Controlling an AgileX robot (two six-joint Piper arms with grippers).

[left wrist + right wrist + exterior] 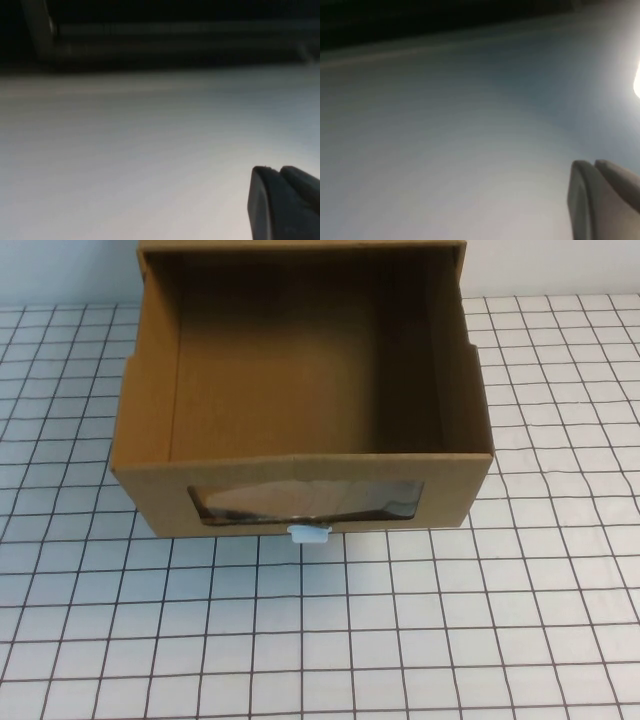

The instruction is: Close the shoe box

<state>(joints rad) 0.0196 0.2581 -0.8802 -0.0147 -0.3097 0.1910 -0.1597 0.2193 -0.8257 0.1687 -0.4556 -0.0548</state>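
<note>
A: High view first: where is the shoe box (300, 465)?

B: It sits at the far middle of the desk (420, 640), a brown cardboard drawer-style box. The drawer is pulled out toward the robot's side, so its bare cardboard inside shows from above. The outer sleeve is only partly in view at the far edge of the picture.

A: And the front of it?

B: The front panel faces the robot. A wide clear window (305, 502) is cut into it, and a small white pull tab (309, 533) sticks out just below that window, at the panel's lower edge, touching the desk's white grid surface.

A: Are the arms near it?

B: Neither arm shows in the high view. The left end effector (282, 202) appears only in the left wrist view, as a dark finger part in one corner against a pale, blurred surface with a dark band beyond it. The right end effector (602, 197) appears only in the right wrist view, a grey finger part before a pale bluish blur with a bright glare at one edge.

A: Spread or pressed together?

B: Pressed together, both of them. The shoe box is in neither wrist view
</note>
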